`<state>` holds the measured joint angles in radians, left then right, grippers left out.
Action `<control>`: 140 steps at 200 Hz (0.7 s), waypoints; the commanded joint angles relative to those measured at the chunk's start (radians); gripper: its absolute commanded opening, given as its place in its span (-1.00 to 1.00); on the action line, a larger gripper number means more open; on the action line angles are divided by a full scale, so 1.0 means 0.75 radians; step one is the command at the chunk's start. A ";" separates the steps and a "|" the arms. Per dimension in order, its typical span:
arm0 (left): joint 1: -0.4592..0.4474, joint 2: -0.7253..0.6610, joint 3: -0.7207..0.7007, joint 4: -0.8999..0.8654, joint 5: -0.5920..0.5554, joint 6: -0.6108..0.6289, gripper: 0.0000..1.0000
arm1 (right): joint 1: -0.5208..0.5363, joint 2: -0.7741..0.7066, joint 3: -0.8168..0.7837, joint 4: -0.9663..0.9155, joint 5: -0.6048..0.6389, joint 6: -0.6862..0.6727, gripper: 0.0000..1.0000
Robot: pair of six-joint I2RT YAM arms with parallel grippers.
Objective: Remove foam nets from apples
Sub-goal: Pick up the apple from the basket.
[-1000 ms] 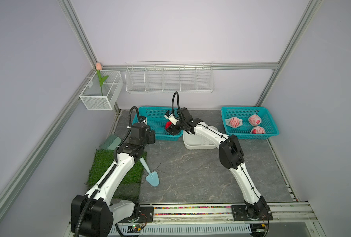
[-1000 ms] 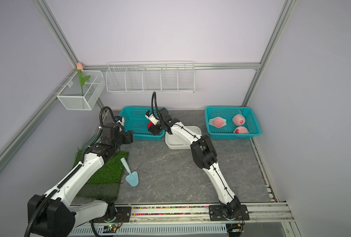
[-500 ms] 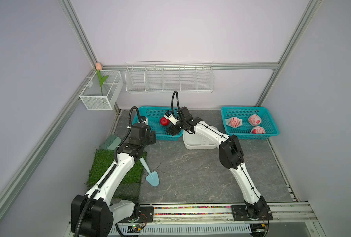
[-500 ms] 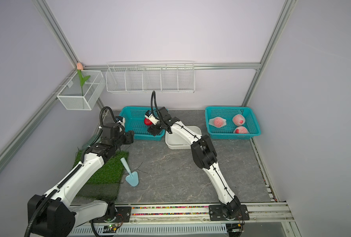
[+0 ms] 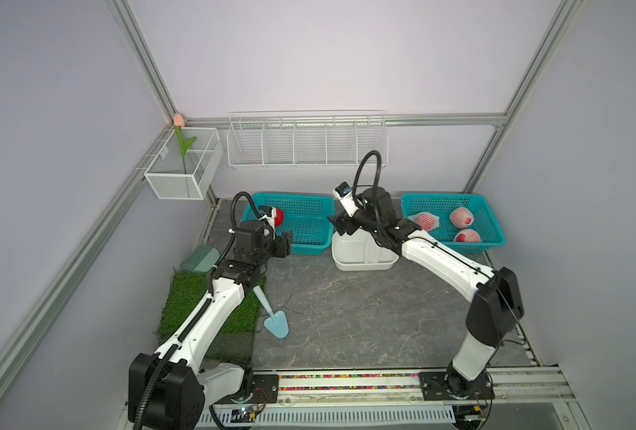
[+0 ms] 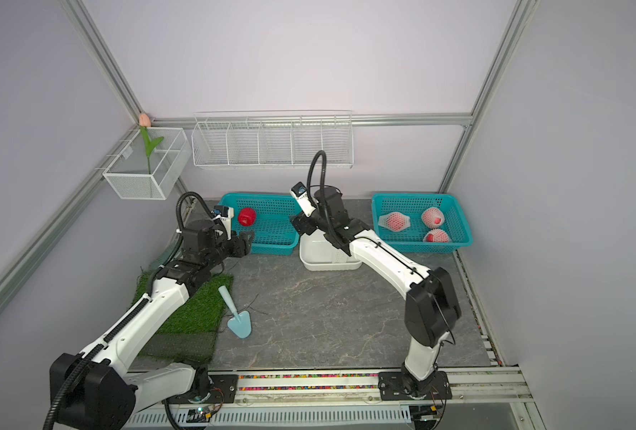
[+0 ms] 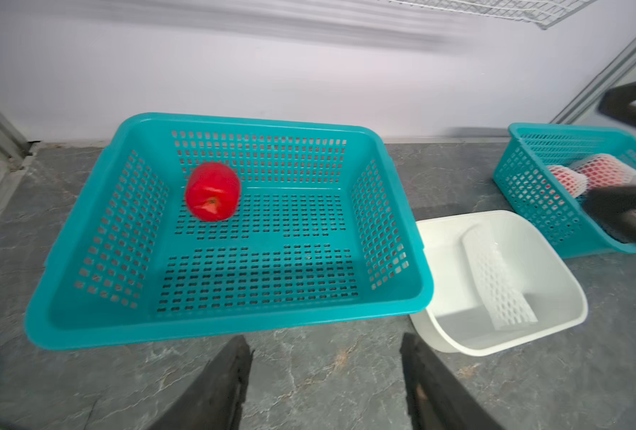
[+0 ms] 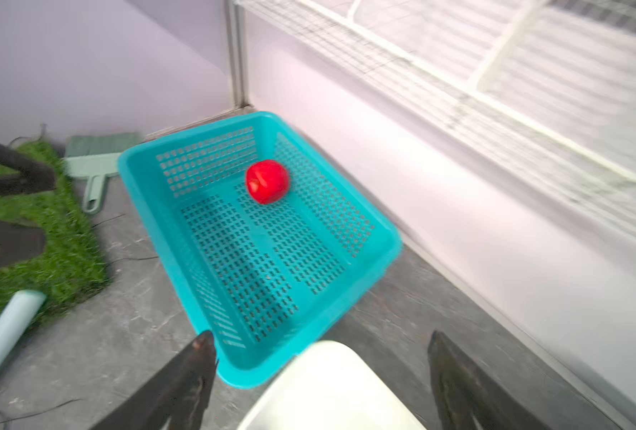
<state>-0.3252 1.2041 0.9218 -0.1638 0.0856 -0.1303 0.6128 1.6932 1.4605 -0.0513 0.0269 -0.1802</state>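
A bare red apple (image 5: 278,216) (image 7: 213,191) (image 8: 267,181) lies at the back left of the left teal basket (image 5: 305,247). One empty white foam net (image 5: 373,250) (image 7: 498,279) leans inside the white bin (image 5: 350,266). Three apples still wrapped in foam nets (image 5: 424,220) (image 5: 460,216) (image 5: 467,235) sit in the right teal basket (image 5: 469,247). My left gripper (image 5: 284,244) (image 7: 325,342) hovers open and empty just in front of the left basket. My right gripper (image 5: 340,225) (image 8: 320,338) is open and empty above the gap between the left basket and the bin.
A green grass mat (image 5: 182,298) lies under my left arm, with a pale blue trowel (image 5: 276,324) beside it and a green dustpan (image 5: 201,257) behind it. White wire racks (image 5: 305,141) hang on the back wall, and a small one (image 5: 182,167) holds a tulip.
The red apple has left my right gripper and rolled to the back left of the left basket. The right gripper has opened wider and drawn back toward the white bin. The left arm has moved a little.
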 commanded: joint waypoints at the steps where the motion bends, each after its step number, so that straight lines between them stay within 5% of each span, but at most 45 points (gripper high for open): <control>1: -0.091 0.067 0.036 0.081 0.025 0.019 0.33 | -0.108 -0.103 -0.198 0.028 0.127 0.081 0.79; 64: -0.242 0.298 0.175 0.153 0.017 -0.010 0.27 | -0.534 -0.207 -0.401 -0.091 0.109 0.119 0.79; 140: -0.282 0.439 0.273 0.113 -0.022 -0.023 0.27 | -0.880 0.284 -0.012 -0.258 -0.006 0.129 0.79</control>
<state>-0.5369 1.5143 1.0893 -0.0769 0.0837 -0.1436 -0.0216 1.8122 1.3445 -0.1715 0.0658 -0.0853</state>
